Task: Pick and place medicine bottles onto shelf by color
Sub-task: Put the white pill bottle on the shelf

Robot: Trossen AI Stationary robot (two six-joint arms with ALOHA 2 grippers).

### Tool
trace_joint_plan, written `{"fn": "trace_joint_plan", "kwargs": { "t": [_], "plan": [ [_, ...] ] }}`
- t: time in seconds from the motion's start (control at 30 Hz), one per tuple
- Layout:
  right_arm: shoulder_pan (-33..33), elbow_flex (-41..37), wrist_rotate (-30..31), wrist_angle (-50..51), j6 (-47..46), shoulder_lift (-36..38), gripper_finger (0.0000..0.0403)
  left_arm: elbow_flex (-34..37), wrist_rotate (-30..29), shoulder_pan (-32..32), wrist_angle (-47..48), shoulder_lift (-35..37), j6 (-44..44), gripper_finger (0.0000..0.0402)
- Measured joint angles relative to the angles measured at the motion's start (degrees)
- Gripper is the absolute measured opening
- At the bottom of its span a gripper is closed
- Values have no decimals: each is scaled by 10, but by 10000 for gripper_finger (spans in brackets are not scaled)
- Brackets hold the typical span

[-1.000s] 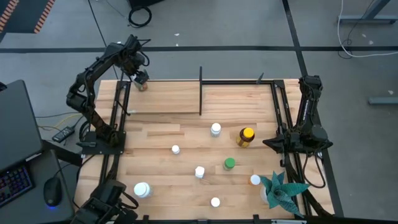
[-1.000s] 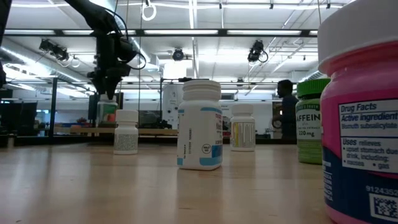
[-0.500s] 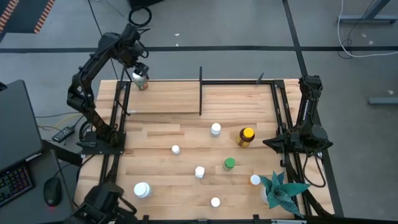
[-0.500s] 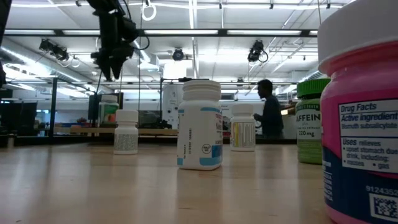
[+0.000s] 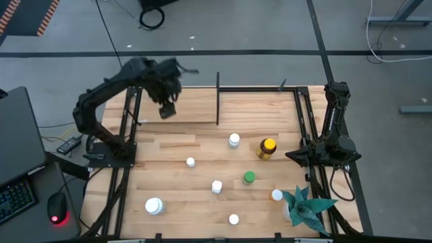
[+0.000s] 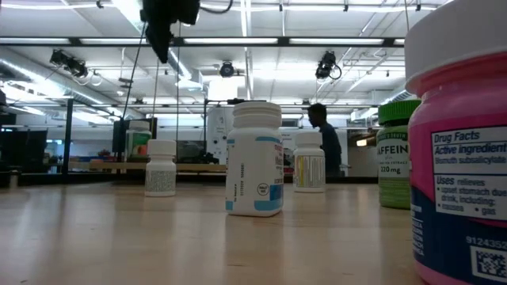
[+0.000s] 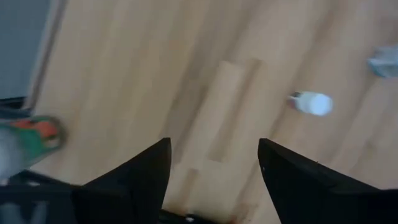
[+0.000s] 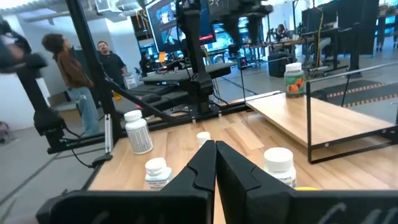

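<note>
Eight medicine bottles stand on the open table; one more sits on the shelf.

Counted from above: white-capped [image 5: 234, 140], amber with yellow cap [image 5: 266, 148], small white [image 5: 190, 162], white [image 5: 217, 186], green-capped [image 5: 249, 177], large white near the front-left corner [image 5: 154, 206], and white at the front edge [image 5: 233, 219]. An eighth cap [image 5: 277, 196] beside the teal plant [image 5: 307, 206] is partly hidden. The orange-labelled bottle [image 8: 294, 79] stands at the far-left end of the shelf [image 5: 196, 108], hidden in the high view by the left arm. Left gripper [image 7: 213, 163] hovers over the shelf, fingers parted, holding nothing. Right gripper [image 8: 214, 163] waits at the right edge, fingers pressed together, empty.
</note>
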State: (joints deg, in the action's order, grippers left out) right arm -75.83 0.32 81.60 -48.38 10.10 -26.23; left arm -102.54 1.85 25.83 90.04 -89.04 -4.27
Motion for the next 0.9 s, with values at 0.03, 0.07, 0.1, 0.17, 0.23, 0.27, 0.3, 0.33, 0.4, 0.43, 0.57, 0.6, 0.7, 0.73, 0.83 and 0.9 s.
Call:
{"fn": "trace_joint_plan", "kwargs": {
  "t": [0.03, 0.07, 0.1, 0.17, 0.23, 0.27, 0.3, 0.33, 0.4, 0.43, 0.57, 0.6, 0.7, 0.73, 0.83, 0.9],
  "plan": [
    [0, 0, -2, 0, -6, 0, 18, 0, 0, -25, 0, 0, 17, 244],
    [0, 0, -6, 0, -13, 0, 18, 0, -1, -51, -1, 0, 33, 243],
    [0, 0, -9, 0, -20, 0, 18, 0, -2, -76, -1, -4, 48, 242],
    [0, 0, -19, 0, -31, 0, 18, 0, -11, -120, -3, -13, 74, 240],
    [0, 0, -31, 6, -43, 0, 18, 15, -23, -157, -18, -19, 101, 240],
    [0, 0, -37, 9, -49, 0, 18, 31, -24, -170, -32, -19, 114, 240],
    [0, 0, -42, 12, -57, 0, 18, 51, -23, -182, -49, -19, 126, 240],
    [0, 0, -47, 17, -66, 0, 18, 75, -17, -193, -70, -19, 135, 240],
    [0, 0, -55, 29, -81, 0, 18, 127, -2, -213, -103, -17, 154, 240],
    [0, 0, -56, 34, -86, 0, 18, 150, 4, -223, -116, -15, 160, 240],
    [0, 0, -58, 48, -91, 0, 18, 211, 8, -259, -182, -14, 173, 238],
    [0, 0, -58, 48, -91, 0, 18, 219, 6, -266, -205, -14, 173, 238],
    [0, 0, -62, 49, -73, 0, 18, 240, -3, -279, -255, -13, 173, 240],
    [4, 0, -62, 37, -40, 0, 18, 248, -4, -281, -263, -13, 173, 242],
    [18, 4, -48, -3, 61, 0, 18, 269, -4, -281, -275, -13, 188, 250],
    [32, 4, -43, -5, 71, 0, 19, 287, -5, -281, -284, -13, 191, 257]
  ]
}}
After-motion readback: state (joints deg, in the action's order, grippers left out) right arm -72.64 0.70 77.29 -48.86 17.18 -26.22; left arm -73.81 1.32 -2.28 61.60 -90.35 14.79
